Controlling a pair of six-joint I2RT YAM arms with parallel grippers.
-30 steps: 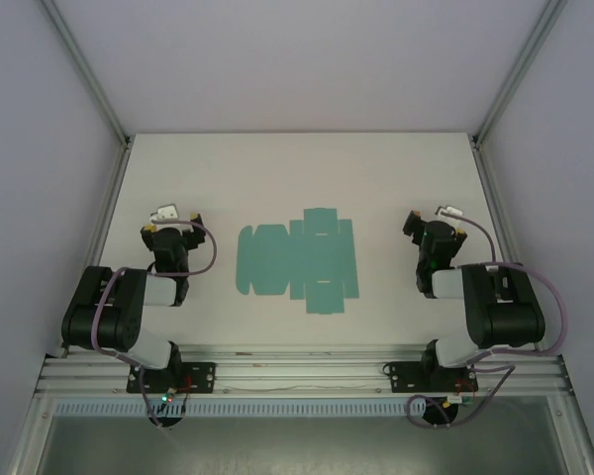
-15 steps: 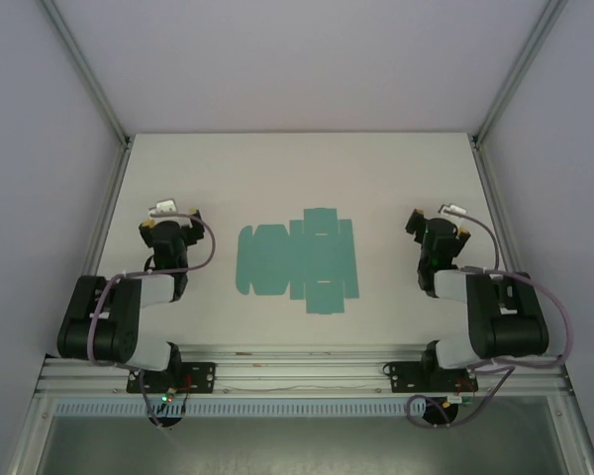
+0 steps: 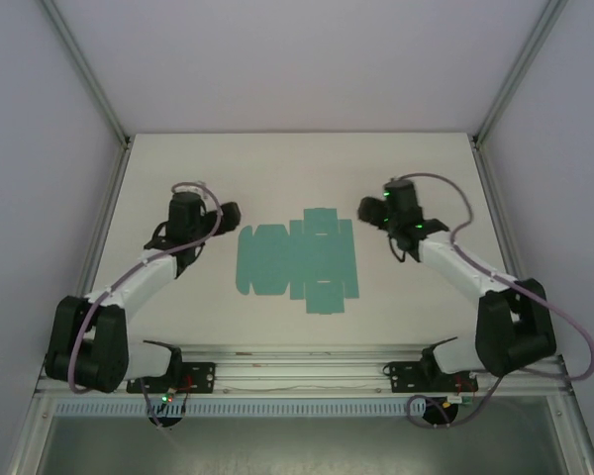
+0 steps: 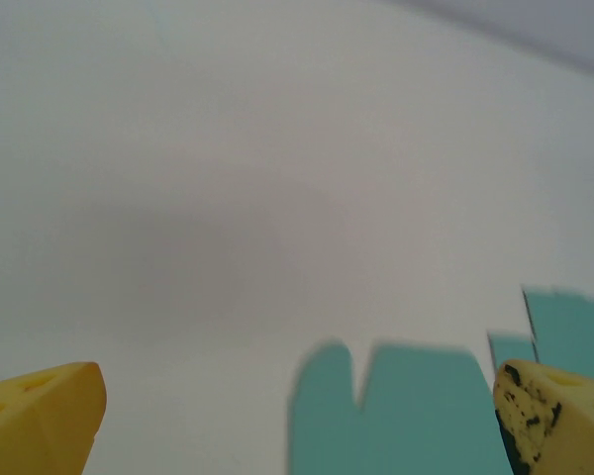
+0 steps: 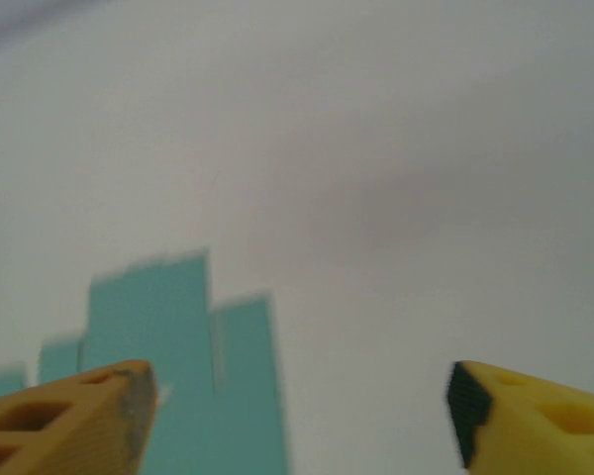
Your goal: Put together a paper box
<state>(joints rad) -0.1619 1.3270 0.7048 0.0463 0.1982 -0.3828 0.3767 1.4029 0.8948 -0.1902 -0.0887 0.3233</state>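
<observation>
The paper box (image 3: 297,260) lies as a flat teal-green die-cut blank with flaps and tabs at the middle of the white table. My left gripper (image 3: 228,213) hovers just off its left end, open, with the blank's rounded notched flap (image 4: 396,411) between its yellow fingertips (image 4: 40,416). My right gripper (image 3: 368,208) hangs just off the blank's upper right corner, open too; rectangular flaps (image 5: 178,366) of the blank show by its left fingertip (image 5: 69,421). Neither gripper touches the card.
White table (image 3: 297,173) bounded by aluminium frame posts (image 3: 87,69) and pale side walls. A metal rail (image 3: 297,371) carrying the arm bases runs along the near edge.
Both arms have stretched out from their folded poses near the bases and swung inward; the left gripper now sits at the blank's left end, the right at its upper right corner. The blank has not moved.
</observation>
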